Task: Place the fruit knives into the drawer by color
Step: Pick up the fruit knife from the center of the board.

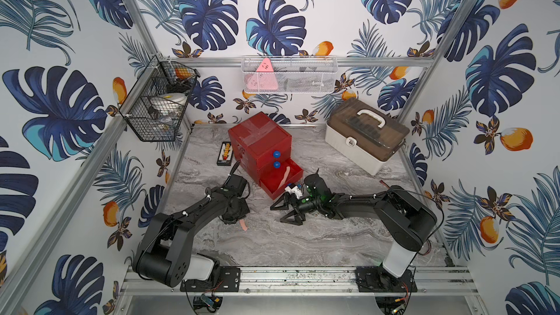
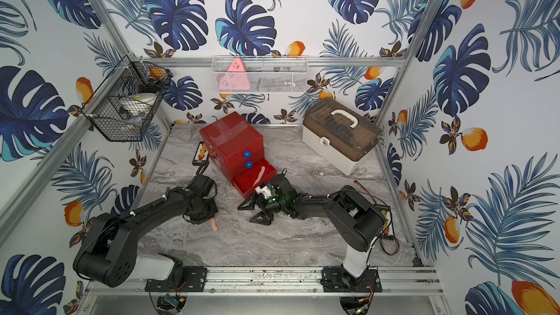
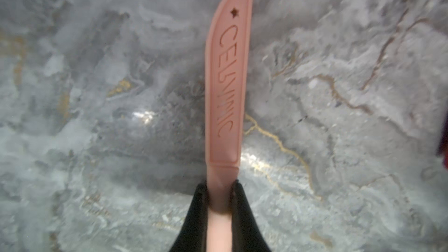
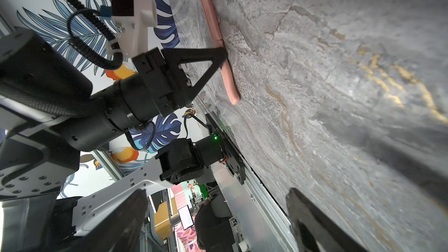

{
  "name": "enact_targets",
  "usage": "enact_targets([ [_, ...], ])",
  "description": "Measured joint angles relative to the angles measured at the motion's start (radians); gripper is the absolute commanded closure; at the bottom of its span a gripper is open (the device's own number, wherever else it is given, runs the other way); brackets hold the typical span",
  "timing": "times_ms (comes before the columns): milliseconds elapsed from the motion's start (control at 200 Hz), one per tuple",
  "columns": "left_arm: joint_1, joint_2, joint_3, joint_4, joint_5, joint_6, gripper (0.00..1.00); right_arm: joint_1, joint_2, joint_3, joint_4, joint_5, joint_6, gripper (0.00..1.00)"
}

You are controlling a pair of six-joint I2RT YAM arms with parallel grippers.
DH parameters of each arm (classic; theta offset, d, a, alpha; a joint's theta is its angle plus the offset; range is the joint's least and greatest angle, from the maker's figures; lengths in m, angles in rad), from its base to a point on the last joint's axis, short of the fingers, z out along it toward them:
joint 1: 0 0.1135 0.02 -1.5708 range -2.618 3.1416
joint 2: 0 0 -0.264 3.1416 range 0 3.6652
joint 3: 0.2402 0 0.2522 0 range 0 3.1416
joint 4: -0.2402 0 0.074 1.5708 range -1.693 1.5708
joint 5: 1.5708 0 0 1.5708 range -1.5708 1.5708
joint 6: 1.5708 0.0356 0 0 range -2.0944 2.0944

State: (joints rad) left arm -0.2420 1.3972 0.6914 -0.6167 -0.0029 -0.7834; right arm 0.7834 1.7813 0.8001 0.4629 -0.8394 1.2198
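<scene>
A salmon pink fruit knife [image 3: 225, 81] sticks out lengthwise from my left gripper [image 3: 221, 187], which is shut on its handle. In the right wrist view that knife [image 4: 214, 27] lies low along the marble table, with the left gripper [image 4: 223, 55] clamped at its middle. In both top views only its end [image 1: 243, 225] [image 2: 214, 225] shows below the left wrist. The red drawer chest [image 1: 257, 137] [image 2: 230, 137] has its bottom drawer pulled out, with another pink knife [image 1: 286, 175] [image 2: 260, 174] inside. My right gripper [image 1: 276, 214] [image 2: 244, 214] [image 4: 218, 200] stands open and empty just in front of that drawer.
A beige case with a brown lid [image 1: 363, 137] stands at the back right. A small abacus-like item [image 1: 225, 153] lies left of the chest. A black wire basket [image 1: 157, 98] and a white mesh basket [image 1: 288, 74] hang on the walls.
</scene>
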Motion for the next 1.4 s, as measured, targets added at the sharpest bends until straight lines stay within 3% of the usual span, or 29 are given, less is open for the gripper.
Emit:
enact_targets([
  [270,0.0,-0.022,0.034,-0.104,0.033,0.03,0.92,0.001,0.047,-0.002,0.058,-0.003,0.029,0.08],
  [751,-0.017,-0.134,0.016,-0.132,0.145,0.048,0.93,0.021,0.166,-0.007,0.241,-0.003,0.133,0.11],
  [1036,-0.129,-0.21,0.01,-0.154,0.202,-0.003,0.93,0.071,0.259,0.021,0.413,0.032,0.233,0.14],
  [1401,-0.22,-0.274,-0.006,-0.178,0.208,-0.081,0.93,0.127,0.367,0.094,0.531,0.061,0.314,0.28],
])
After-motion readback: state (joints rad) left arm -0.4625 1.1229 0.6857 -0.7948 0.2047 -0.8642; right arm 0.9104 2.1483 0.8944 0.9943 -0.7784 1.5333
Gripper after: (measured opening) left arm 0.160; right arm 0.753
